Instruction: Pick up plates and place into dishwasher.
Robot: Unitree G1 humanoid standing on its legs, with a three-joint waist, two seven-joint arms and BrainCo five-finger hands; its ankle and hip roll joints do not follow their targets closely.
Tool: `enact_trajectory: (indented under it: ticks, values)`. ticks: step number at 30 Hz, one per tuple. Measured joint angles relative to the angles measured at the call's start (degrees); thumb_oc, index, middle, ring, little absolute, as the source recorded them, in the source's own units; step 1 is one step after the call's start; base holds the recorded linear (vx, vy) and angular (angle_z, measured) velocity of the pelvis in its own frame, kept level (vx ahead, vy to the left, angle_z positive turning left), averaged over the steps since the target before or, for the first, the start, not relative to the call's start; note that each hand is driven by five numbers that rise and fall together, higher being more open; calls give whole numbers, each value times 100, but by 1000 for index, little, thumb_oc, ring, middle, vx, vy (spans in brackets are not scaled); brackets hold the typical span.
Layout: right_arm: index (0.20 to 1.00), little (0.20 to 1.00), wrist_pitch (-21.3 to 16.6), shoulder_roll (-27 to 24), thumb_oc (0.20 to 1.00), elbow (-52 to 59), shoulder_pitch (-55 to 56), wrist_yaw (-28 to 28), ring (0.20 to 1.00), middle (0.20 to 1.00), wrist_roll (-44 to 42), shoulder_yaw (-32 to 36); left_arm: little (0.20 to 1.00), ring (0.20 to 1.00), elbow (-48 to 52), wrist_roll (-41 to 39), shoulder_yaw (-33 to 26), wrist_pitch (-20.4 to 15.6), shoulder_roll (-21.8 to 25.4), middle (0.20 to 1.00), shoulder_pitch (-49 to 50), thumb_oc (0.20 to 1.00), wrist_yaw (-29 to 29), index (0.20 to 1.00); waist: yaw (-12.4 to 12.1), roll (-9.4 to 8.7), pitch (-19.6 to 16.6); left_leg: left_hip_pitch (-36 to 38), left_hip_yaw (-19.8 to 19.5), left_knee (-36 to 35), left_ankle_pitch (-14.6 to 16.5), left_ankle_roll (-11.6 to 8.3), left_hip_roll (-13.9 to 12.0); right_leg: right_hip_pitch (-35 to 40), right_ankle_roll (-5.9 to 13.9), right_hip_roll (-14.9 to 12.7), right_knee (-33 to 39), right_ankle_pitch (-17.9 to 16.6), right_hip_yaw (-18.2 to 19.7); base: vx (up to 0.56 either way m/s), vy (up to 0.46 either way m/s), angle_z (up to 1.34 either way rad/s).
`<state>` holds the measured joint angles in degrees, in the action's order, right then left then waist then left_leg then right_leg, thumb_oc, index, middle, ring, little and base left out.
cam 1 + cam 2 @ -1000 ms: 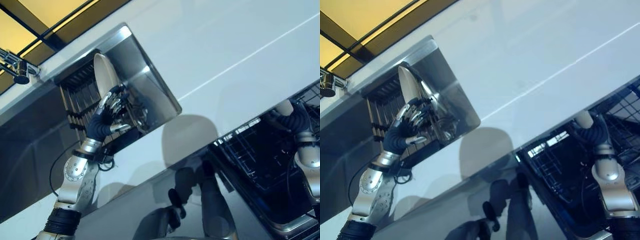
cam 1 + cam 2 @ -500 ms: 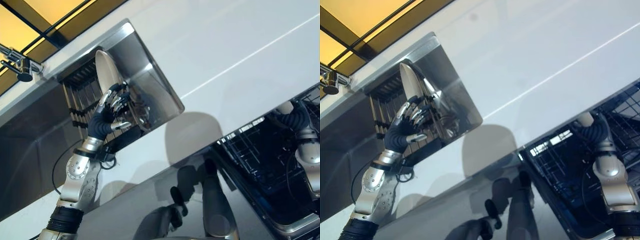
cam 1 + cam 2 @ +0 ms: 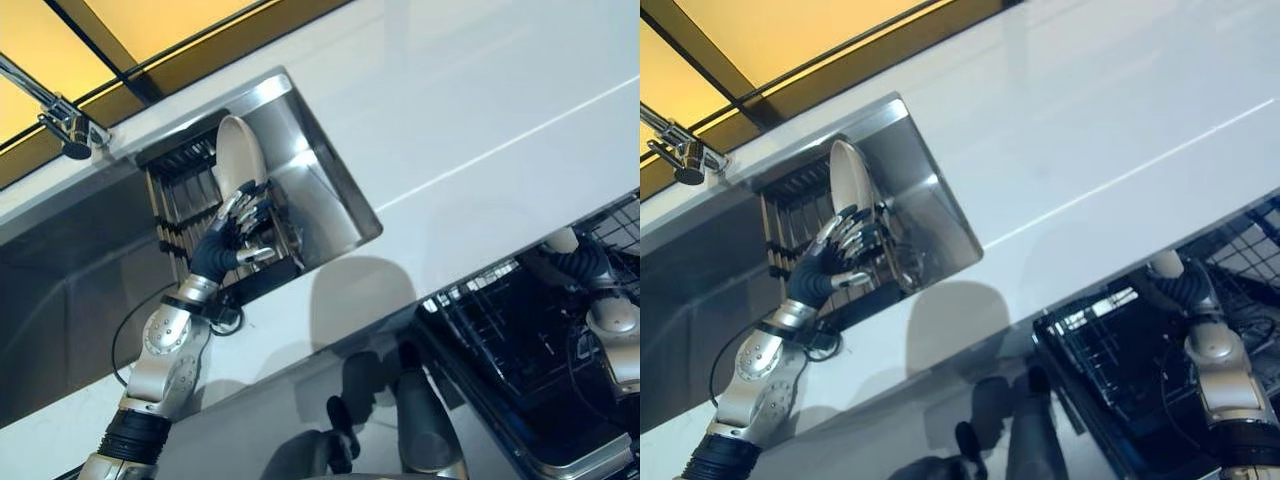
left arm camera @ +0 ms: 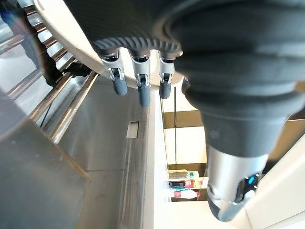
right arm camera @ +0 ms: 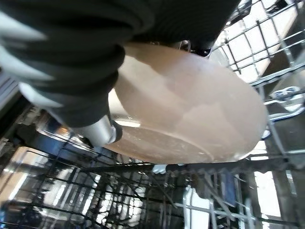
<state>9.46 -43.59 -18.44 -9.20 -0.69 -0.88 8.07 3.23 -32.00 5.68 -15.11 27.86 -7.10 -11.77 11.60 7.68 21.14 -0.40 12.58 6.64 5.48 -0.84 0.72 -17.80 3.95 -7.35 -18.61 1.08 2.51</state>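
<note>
A cream plate (image 3: 240, 150) stands on edge in a slatted rack inside the steel sink (image 3: 340, 190). My left hand (image 3: 235, 225) reaches into the sink, open, with its fingertips (image 4: 139, 88) at the plate's lower rim (image 4: 62, 28). Low at the right, my right hand (image 3: 585, 265) is down in the dishwasher's black wire rack (image 3: 500, 330), shut on a second cream plate (image 5: 190, 109). Its thumb (image 5: 97, 133) lies against that plate's face, and the plate's edge (image 3: 562, 240) peeks out above the wrist.
A chrome faucet (image 3: 70, 130) overhangs the sink's far corner. The white countertop (image 3: 480, 100) runs between the sink and the dishwasher. The wire rack's tines (image 5: 228, 167) crowd close under the held plate.
The whole picture has shifted, so the camera moved. My left hand stays at the sink plate's lower rim, and my right hand stays in the dishwasher rack.
</note>
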Motion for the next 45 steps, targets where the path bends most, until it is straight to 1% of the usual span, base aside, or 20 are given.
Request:
enact_trajectory:
  ticks: [3,4,9,12,17,18,19,20,22,24,33,36,41,45]
  values:
    - [200,200,191,-12,200,-307,-2,163,200,200,-59,-4,1000,1000,0,-1,2,122,40,1000,4,1000,-1,1000,-59,-44,-124,88,-42,-38,2,-14,-49,175,-18,24,74,13,-77,22,-49,9]
    - [200,200,231,-10,200,-412,-1,182,200,200,-98,-5,1000,1000,0,-1,2,171,54,1000,5,1000,-3,1000,-149,-59,-206,92,-51,-66,2,-16,-53,179,-13,33,93,19,-87,18,-33,5]
    - [200,200,431,9,200,-558,108,223,200,200,-150,-4,1000,1000,0,-2,1,293,114,1000,51,1000,-64,1000,-175,-96,-334,274,-109,-185,-12,-38,-91,388,-21,64,238,16,-159,12,-11,5]
    - [200,200,476,14,200,-558,133,317,200,200,-125,-4,1000,1000,0,-2,1,325,227,1000,72,1000,-91,1000,-169,-110,-350,288,-150,-198,-13,-40,-105,446,-21,70,269,12,-204,8,-9,4]
    - [200,200,493,17,200,-580,219,427,200,200,-92,-4,1000,1000,0,-2,0,353,249,1000,75,1000,-124,1000,-187,-162,-379,292,-180,-201,-19,-51,-135,479,-45,87,289,-1,-264,8,-16,5]
    - [338,338,492,27,338,-628,219,428,338,338,-97,-4,1000,1000,0,-2,0,356,249,1000,69,1000,-124,1000,-191,-172,-384,297,-191,-201,-19,-51,-137,494,-46,86,296,-2,-277,26,1,8]
    - [1000,1000,493,26,1000,-677,219,428,1000,1000,-101,-4,1000,1000,-2,-2,0,360,250,1000,74,1000,-126,1000,-200,-174,-385,322,-211,-205,-19,-51,-142,546,-49,87,329,-4,-299,33,3,8]
    - [1000,1000,532,29,1000,-735,230,428,1000,1000,-97,-7,1000,1000,-11,-2,0,366,250,1000,74,1000,-143,1000,-210,-175,-384,383,-225,-226,-19,-50,-147,608,-51,90,358,-5,-307,35,13,7]
    - [1000,1000,804,36,1000,-1083,391,432,1000,1000,-78,-196,1000,1000,-11,-2,-2,367,260,1000,55,1000,-197,1000,-294,-176,-390,459,-232,-266,-17,-53,-154,693,-32,96,407,16,-308,49,20,2]
    - [1000,1000,813,108,1000,-1201,579,300,1000,1000,-43,-167,1000,1000,-15,-2,-60,367,271,1000,147,1000,-218,1000,-308,-180,-393,480,-247,-284,-18,-55,-160,735,-27,100,441,16,-314,49,17,1]
    - [1000,1000,844,113,1000,-1178,727,337,1000,1000,-23,-171,1000,1000,-15,-3,-100,474,281,1000,207,1000,-351,1000,-297,-209,-410,509,-250,-260,-17,-56,-176,783,-51,115,456,-4,-327,49,-7,1]
    - [1000,1000,844,175,1000,-1177,811,337,1000,1000,-22,-170,1000,1000,-14,-3,-120,505,282,1000,224,1000,-408,1000,-299,-220,-424,604,-299,-278,-7,-69,-199,922,-50,129,506,-2,-366,14,-18,4]
    - [1000,1000,844,415,1000,-1081,1037,336,1000,1000,-21,-172,1000,1000,-15,-7,-252,536,355,1000,270,1000,-486,1000,-320,-359,-569,591,-329,-273,-1,-75,-249,974,-56,167,582,-5,-423,24,-11,4]
    - [1000,1000,844,641,1000,-885,1345,348,1000,1000,26,-174,1000,1000,-15,-11,-308,566,373,1000,372,1000,-599,1000,-321,-400,-714,615,-328,-284,16,-104,-281,1025,-89,206,655,-33,-430,17,0,0]
